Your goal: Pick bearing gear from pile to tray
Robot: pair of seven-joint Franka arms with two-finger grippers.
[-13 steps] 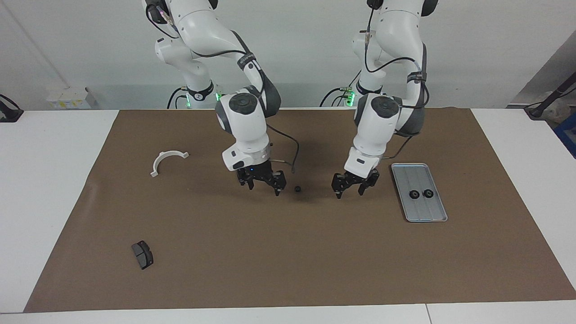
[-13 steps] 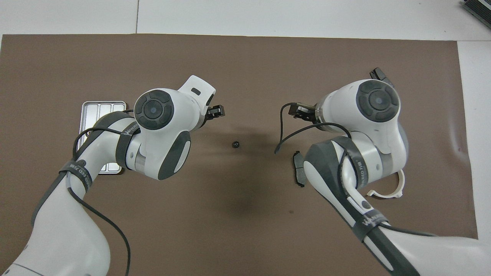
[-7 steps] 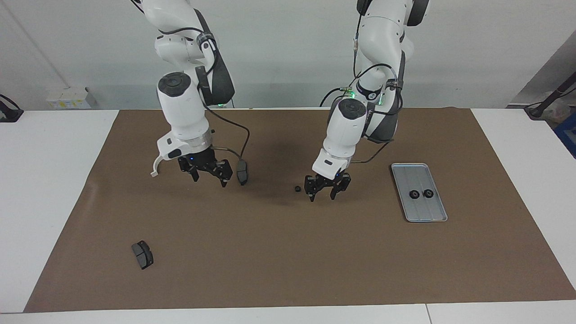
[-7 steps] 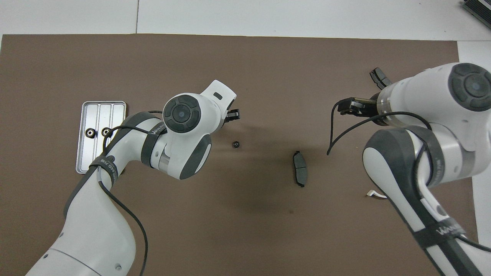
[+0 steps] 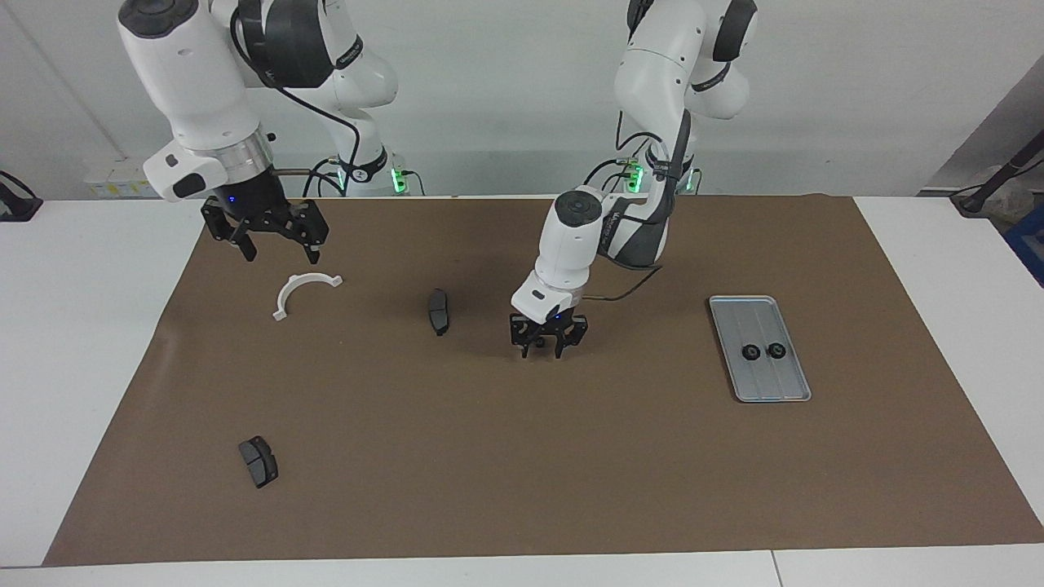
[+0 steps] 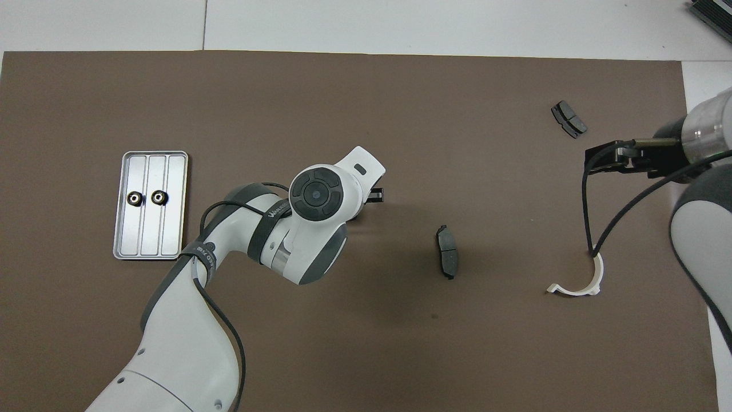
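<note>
Clock bearings read on the facing view, dial centred on the brown mat (image 5: 522,456) covering the tabletop (image 5: 90,342).

- The left gripper (image 5: 544,353) was down at mat level close to the dial's centre, a touch toward twelve o'clock. It stood right at the loose bearing gear (image 5: 539,343), a small black round part that showed between its fingers. The jaws were not yet gripping the gear, only standing either side of it. In the overhead view the arm's wrist hid the gear.
- The right gripper (image 5: 281,254) hung raised at about ten o'clock, over the mat near the white bracket (image 5: 303,287). Its jaws were spread wide and held nothing.
- The tray (image 5: 785,379) lay flat at three o'clock, toward the left arm's end and well apart from the left gripper. Two black gears (image 5: 748,352) sat side by side in it, near its middle.
- The rest of the pile was scattered. One brake pad (image 5: 439,311) lay between the bracket and the left gripper. A second brake pad (image 5: 258,461) lay at eight o'clock, farther from the robots.
</note>
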